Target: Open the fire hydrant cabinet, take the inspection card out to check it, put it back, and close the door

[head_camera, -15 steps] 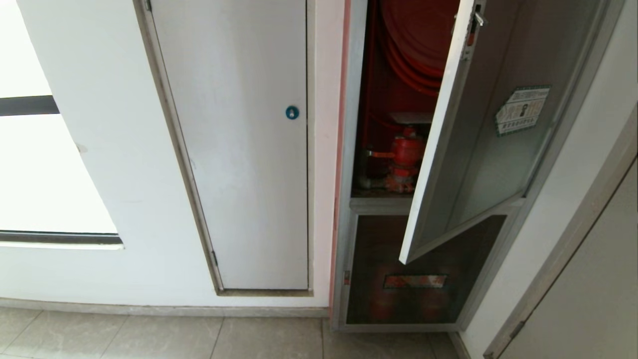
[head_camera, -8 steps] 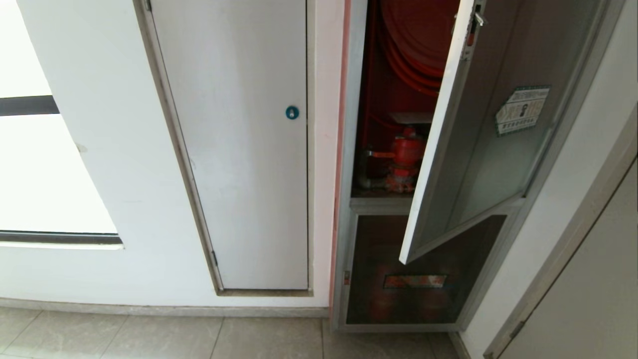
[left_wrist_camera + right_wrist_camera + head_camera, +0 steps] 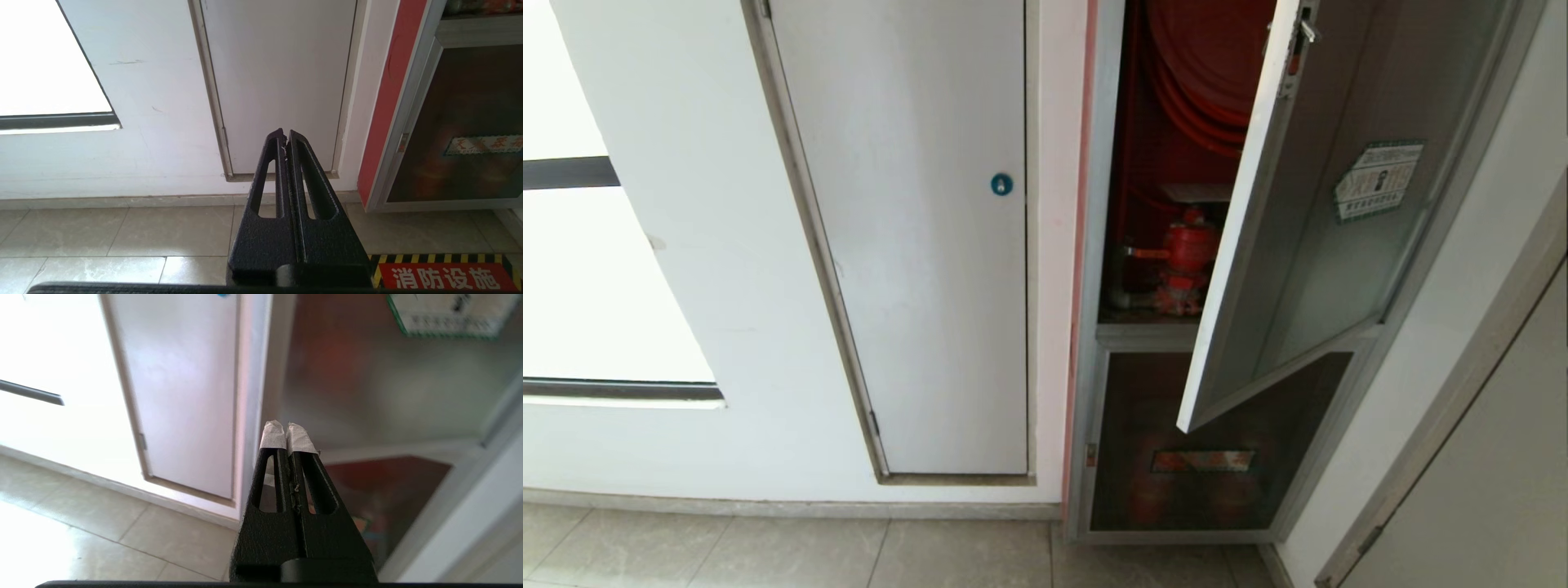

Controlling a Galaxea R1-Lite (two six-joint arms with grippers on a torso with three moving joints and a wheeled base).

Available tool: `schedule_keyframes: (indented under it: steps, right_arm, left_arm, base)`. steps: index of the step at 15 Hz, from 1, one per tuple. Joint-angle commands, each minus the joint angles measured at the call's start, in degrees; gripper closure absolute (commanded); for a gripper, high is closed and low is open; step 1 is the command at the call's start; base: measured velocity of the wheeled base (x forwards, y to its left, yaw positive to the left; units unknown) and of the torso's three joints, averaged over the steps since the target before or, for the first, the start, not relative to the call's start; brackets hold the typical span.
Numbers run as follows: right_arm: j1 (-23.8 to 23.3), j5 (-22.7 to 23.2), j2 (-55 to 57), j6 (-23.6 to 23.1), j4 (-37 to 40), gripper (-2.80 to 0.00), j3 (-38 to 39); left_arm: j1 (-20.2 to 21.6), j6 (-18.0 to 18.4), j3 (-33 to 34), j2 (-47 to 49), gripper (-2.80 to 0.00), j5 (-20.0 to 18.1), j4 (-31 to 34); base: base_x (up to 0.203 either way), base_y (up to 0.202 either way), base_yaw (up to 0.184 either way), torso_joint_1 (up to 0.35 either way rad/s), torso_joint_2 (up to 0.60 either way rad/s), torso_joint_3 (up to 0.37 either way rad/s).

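Observation:
The fire hydrant cabinet (image 3: 1094,245) stands at the right with its door (image 3: 1307,269) swung partly open, the sticker (image 3: 1378,180) on the glass. Inside show the red hose reel (image 3: 1201,65) and red valve (image 3: 1188,249). A pale flat piece (image 3: 1196,193) lies above the valve; I cannot tell whether it is the inspection card. Neither arm is in the head view. My right gripper (image 3: 288,428), tape on its tips, is shut and empty, in front of the door (image 3: 367,388) near its free edge. My left gripper (image 3: 284,136) is shut and empty, low, facing the white door's foot.
A plain white door (image 3: 915,245) with a blue round lock (image 3: 1001,184) stands left of the cabinet. Below the open door is a shorter dark glass panel (image 3: 1217,490). A red floor sign with yellow-black stripes (image 3: 445,275) lies before the cabinet. A wall runs along the right.

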Motion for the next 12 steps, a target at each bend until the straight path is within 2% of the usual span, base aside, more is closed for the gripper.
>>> schedule_keyframes:
  steps: [1,7,9,12]
  right_arm:
    - [2.1,0.2,7.5,0.1,-0.1,0.0,-4.5]
    - [11.1,-0.5,24.0,2.1,-0.2,0.0,-20.1]
    - [15.3,-3.7,28.8,4.0,-0.7,0.0,-23.0]
    - [19.7,-10.4,36.0,6.6,-7.1,0.0,-23.8]
  left_arm:
    - [0.0,0.0,0.4,0.0,0.0,0.0,0.0]
    - [0.0,0.0,0.4,0.0,0.0,0.0,0.0]
    - [0.0,0.0,0.4,0.0,0.0,0.0,0.0]
    - [0.0,0.0,0.4,0.0,0.0,0.0,0.0]
  base:
    - [0.0,0.0,0.0,0.0,0.0,0.0]
    - [0.0,0.0,0.0,0.0,0.0,0.0]
    - [0.0,0.0,0.0,0.0,0.0,0.0]
    - [0.0,0.0,0.0,0.0,0.0,0.0]
